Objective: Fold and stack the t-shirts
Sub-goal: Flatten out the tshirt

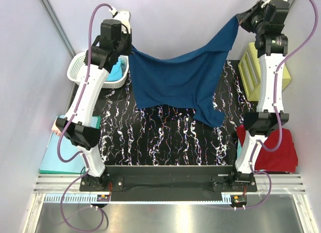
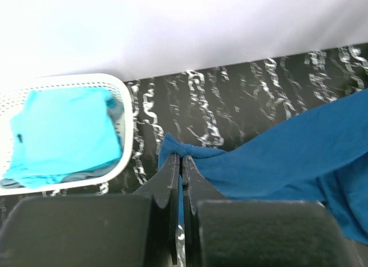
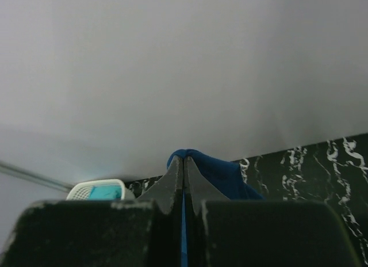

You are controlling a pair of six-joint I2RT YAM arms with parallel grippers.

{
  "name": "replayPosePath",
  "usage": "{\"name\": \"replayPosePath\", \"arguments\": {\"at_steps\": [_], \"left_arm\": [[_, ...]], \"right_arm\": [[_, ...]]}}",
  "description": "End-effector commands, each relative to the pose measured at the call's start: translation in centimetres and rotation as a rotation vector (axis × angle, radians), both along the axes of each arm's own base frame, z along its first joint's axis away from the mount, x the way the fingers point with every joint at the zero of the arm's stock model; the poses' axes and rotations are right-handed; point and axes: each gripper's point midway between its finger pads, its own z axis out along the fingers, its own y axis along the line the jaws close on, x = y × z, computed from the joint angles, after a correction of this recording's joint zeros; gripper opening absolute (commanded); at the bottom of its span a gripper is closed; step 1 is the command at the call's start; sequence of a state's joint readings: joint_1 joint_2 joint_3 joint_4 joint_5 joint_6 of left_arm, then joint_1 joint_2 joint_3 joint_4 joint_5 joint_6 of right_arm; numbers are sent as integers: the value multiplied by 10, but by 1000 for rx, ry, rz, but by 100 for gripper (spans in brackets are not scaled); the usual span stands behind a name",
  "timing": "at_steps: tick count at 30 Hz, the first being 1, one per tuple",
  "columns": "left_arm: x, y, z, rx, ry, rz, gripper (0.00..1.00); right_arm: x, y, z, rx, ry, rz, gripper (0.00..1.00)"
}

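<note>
Left pincer [image 2: 181, 159]: jaws pressed together on a bunched corner of the navy blue t-shirt [image 2: 287, 152], and a small tuft of cloth pokes out past the tips. Right pincer [image 3: 184, 159]: jaws likewise clamped on another corner of the same shirt, with a fold showing just beyond the tips.

We see both pincers held high. The shirt hangs between them as a sagging sheet. Its lower edge droops toward the black marbled mat [image 1: 165, 142]; we cannot tell whether it touches.

Below the left pincer, to its outer side, a white lattice basket [image 2: 127, 134] holds a turquoise t-shirt [image 2: 63, 134]. Well below the right pincer, beside that arm's base, lies a red t-shirt [image 1: 278, 152]. A teal clipboard [image 1: 55, 160] lies by the left arm's base.
</note>
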State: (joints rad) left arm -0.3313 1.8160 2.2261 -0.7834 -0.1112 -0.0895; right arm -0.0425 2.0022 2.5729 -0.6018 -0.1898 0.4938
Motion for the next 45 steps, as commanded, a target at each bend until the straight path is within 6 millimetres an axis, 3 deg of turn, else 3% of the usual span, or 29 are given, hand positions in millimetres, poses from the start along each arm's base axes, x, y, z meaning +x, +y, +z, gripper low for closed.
{"name": "replayPosePath", "arguments": {"at_steps": [1, 3, 6, 9, 13, 17, 20, 26, 33, 45], "left_arm": [[28, 19, 7, 31, -57, 93, 0], [34, 19, 13, 15, -76, 101, 0], [32, 19, 39, -26, -139, 106, 0], [24, 18, 65, -63, -202, 98, 0], [-3, 22, 106, -111, -281, 78, 0], [-22, 25, 131, -129, -331, 60, 0], [-36, 26, 147, -157, -364, 45, 0], [-49, 20, 152, -164, -371, 22, 0], [-55, 14, 145, -128, -360, 12, 0], [-30, 4, 134, -138, -341, -16, 0]], "right_arm": [[22, -20, -18, 1, 26, -68, 0], [35, -21, -40, -4, 68, -78, 0], [35, -16, -30, 0, 37, -72, 0], [22, -11, -1, 5, -27, -60, 0], [-6, -8, 44, 5, -122, -61, 0], [-44, -2, 89, -2, -218, -54, 0], [-64, 6, 112, -9, -274, -38, 0], [-87, 8, 126, -23, -300, -37, 0], [-87, 10, 120, -24, -281, -24, 0], [-78, 9, 121, -45, -301, -30, 0]]}}
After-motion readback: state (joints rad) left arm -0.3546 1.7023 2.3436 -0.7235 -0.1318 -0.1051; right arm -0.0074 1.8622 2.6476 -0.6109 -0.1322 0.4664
